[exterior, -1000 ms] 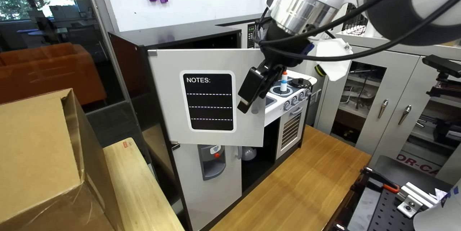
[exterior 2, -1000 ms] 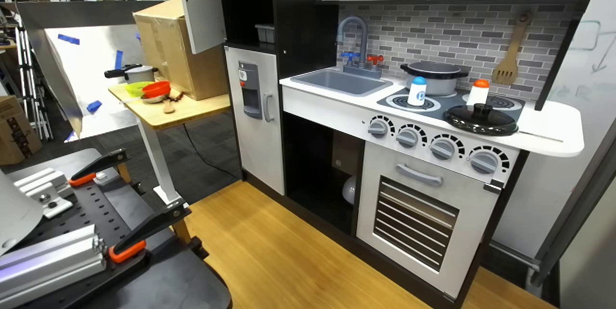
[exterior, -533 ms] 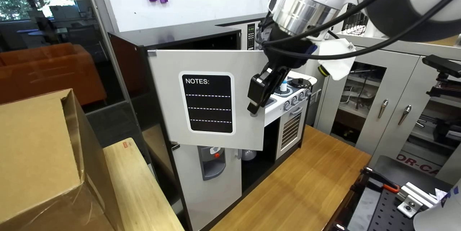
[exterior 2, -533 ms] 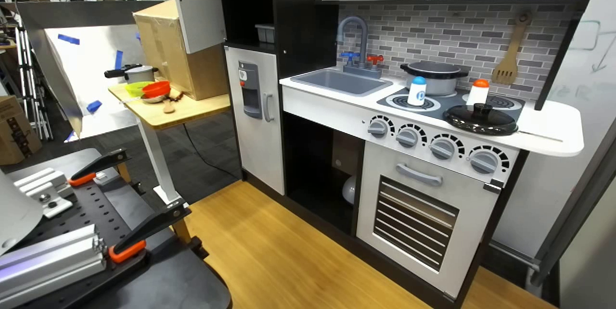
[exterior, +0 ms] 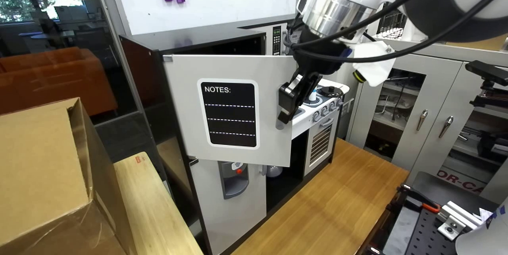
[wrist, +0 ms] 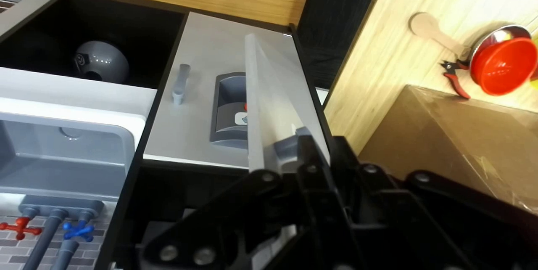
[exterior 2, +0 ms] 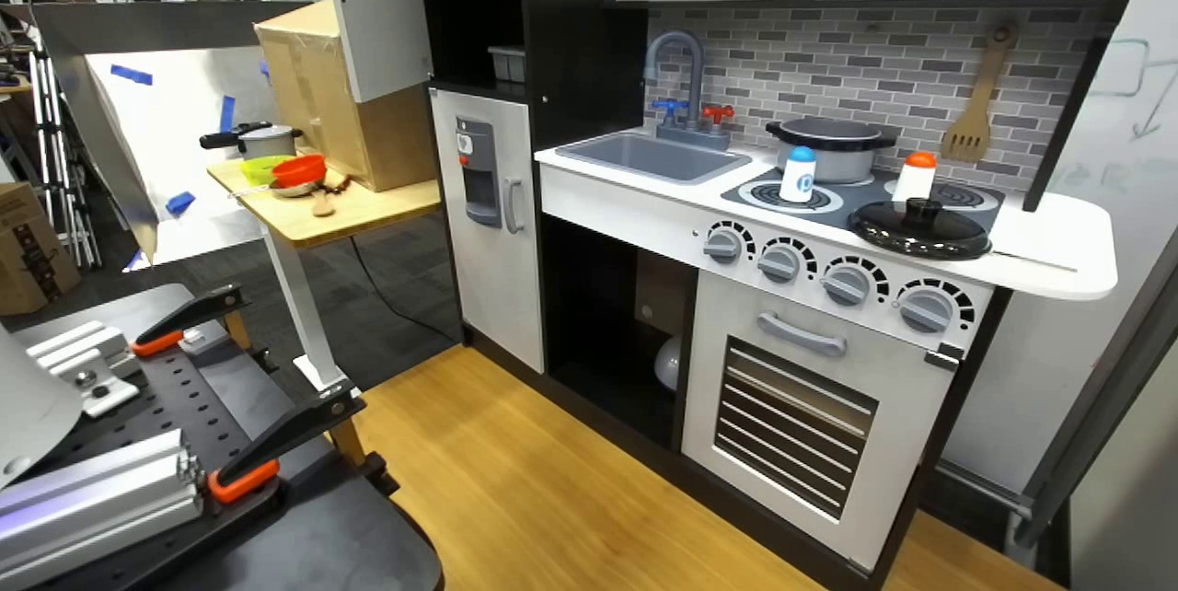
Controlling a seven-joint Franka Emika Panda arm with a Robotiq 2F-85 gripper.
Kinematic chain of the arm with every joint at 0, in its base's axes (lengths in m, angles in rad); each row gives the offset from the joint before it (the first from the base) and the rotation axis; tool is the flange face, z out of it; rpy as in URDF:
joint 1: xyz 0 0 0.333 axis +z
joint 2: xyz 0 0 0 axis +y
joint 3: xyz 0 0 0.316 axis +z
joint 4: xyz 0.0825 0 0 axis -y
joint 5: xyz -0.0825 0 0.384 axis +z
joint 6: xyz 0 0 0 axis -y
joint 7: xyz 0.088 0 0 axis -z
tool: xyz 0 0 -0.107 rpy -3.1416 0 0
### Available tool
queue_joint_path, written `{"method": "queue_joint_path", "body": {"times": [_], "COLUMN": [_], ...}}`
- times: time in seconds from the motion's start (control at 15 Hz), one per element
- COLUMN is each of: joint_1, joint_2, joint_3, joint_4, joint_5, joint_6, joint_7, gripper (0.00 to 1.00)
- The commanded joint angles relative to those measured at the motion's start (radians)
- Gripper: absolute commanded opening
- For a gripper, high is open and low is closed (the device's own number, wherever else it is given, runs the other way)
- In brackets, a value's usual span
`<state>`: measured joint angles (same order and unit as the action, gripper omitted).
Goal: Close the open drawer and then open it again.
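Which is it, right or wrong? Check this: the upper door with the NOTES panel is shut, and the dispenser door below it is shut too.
Wrong on one point: the upper door stands open, swung outward, as both exterior views show. The dispenser door below it is shut, as you said.

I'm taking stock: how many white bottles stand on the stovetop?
2 in an exterior view: the blue-capped bottle on a burner, the orange-capped bottle partly behind the black lid. The pot could hide another.
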<state>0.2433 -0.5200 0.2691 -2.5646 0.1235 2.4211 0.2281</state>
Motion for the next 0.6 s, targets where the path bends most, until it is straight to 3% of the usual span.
{"method": "queue_joint_path", "body": {"times": [0.0, 0.53], "joint_1": [-0.005, -0.150], "joint_2": [0.005, -0.031], "joint_3": [-0.010, -0.023], "joint_4": [0.015, 0.028], "joint_5": [0.001, -0.157], "joint_6": [0.022, -0.032], "joint_7": [-0.006, 0.047], "gripper": [0.03, 0.03]}}
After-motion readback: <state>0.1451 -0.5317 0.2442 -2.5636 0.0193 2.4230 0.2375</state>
